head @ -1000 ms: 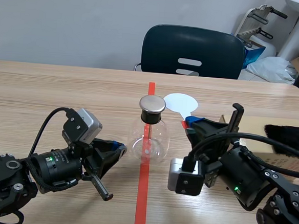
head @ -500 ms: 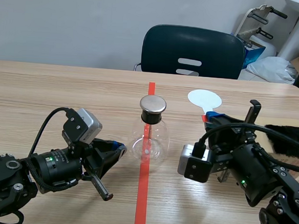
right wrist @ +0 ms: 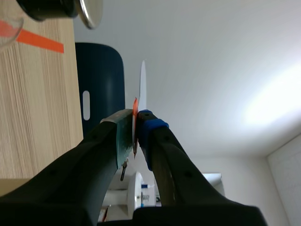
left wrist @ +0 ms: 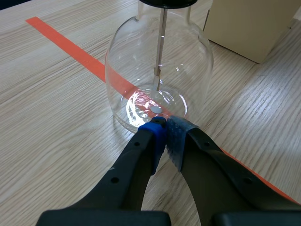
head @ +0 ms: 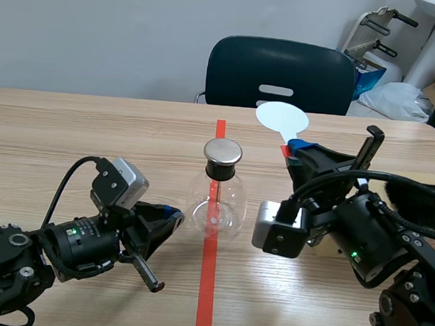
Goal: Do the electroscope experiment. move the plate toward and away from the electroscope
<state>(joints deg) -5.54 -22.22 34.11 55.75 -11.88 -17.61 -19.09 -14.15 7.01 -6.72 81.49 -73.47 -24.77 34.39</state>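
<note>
The electroscope (head: 217,191) is a clear glass flask with a metal cap and a thin rod inside, standing on the red tape line. The plate (head: 282,117), a white disc on a red handle, is held up to the right of the cap and higher than it, clear of the flask. My right gripper (head: 294,150) is shut on its handle. The right wrist view shows the plate (right wrist: 142,87) edge-on between the pads, with the flask's cap (right wrist: 70,9) off to one side. My left gripper (left wrist: 165,129) is shut on nothing, its tips at the base of the flask (left wrist: 160,70).
A cardboard box (left wrist: 249,23) lies behind and to the right of the flask, with a black furry cloth (head: 422,198) on it. A dark chair (head: 280,74) stands at the table's far edge.
My right gripper carried the plate from beside the flask's cap away to the right, then lifted it higher and slightly back left. The left arm has not moved.
</note>
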